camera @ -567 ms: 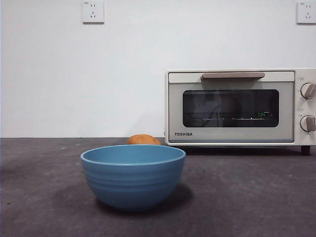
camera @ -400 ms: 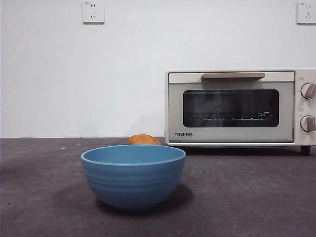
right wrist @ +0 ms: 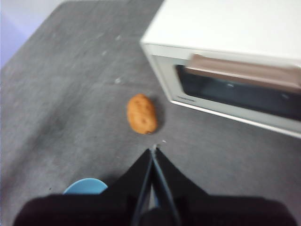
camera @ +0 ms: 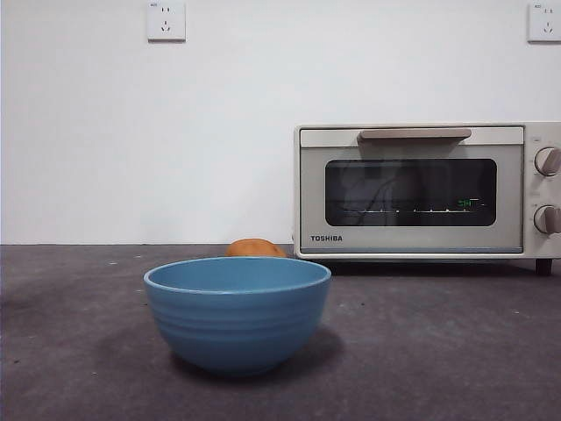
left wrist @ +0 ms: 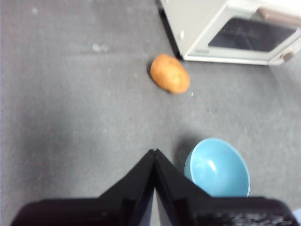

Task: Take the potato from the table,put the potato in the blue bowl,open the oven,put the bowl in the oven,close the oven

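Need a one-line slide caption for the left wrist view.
Shut left gripper above the table, empty blue bowl beside it, potato near the closed oven.

From my seat, what I get behind the table (camera: 456, 351) is a plain white wall (camera: 131, 149), evenly lit, with no hard shadows on it. Taking the wall's foot as my landmark, a thin dark seam runs there where the wall meets the table's far edge. High above that seam, a white wall socket (camera: 166, 20) sits toward one top corner and a second socket (camera: 544, 22) at the other. The table is dark grey, matte, with pale specks.
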Available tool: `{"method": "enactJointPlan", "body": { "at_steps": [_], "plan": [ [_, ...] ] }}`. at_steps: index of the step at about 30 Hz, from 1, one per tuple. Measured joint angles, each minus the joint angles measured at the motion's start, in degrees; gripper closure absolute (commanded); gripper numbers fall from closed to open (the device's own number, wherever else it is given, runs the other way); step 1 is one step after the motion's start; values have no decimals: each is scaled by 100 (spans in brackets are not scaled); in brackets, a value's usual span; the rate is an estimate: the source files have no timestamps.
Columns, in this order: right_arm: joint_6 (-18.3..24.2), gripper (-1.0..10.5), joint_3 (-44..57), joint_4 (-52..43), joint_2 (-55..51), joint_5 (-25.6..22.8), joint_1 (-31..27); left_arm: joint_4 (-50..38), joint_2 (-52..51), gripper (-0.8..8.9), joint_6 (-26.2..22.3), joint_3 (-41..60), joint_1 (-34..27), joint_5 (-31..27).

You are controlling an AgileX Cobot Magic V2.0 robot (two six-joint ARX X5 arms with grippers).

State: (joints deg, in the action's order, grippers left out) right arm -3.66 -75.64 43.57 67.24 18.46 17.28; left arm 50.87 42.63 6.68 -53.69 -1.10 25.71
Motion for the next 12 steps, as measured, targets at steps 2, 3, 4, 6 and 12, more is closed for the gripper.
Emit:
{"method": "enactJointPlan", "body": {
  "at_steps": [2,3,4,6,12],
  "plan": [
    [24,946,-393,35,372,-245,428,46,0,819,-76,0,0,0],
    [42,945,-610,70,579,-365,634,72,0,819,-118,0,0,0],
    [72,945,-822,144,800,-463,811,101,0,819,-160,0,0,0],
    [166,944,-1202,328,1228,-566,1078,127,0,819,-216,0,4,-2],
    [514,840,-2376,1010,2555,-1067,1742,225,0,819,-356,0,15,-2]
  ]
}}
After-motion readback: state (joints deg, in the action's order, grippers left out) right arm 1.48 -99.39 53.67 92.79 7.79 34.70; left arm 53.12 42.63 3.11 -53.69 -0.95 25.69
